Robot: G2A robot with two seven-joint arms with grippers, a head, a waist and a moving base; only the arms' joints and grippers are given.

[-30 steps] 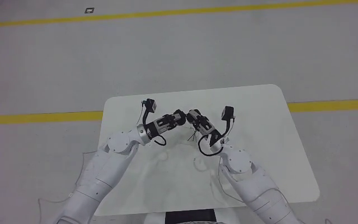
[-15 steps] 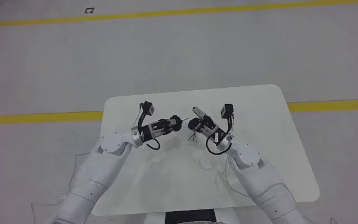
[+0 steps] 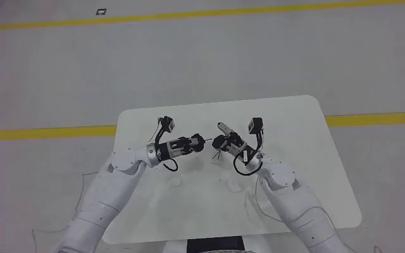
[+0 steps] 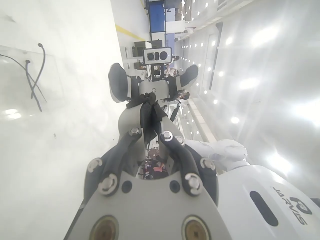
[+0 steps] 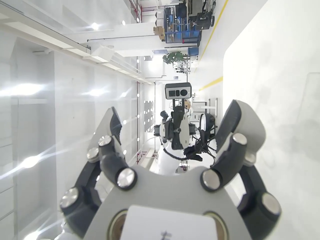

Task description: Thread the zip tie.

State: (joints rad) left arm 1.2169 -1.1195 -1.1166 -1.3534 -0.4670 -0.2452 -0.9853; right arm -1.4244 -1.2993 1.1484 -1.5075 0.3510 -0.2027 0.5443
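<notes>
Since left gripper point(image 4: 150, 104) is clamped on the zip tie point(image 4: 146, 120) and right gripper point(image 5: 175, 116) hangs open (empty, facing it), I'd align tail with head before closing.

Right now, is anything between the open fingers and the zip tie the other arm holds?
Only air. In the right wrist view the right gripper has its fingers spread, and the zip tie in the left gripper sits beyond.
</notes>
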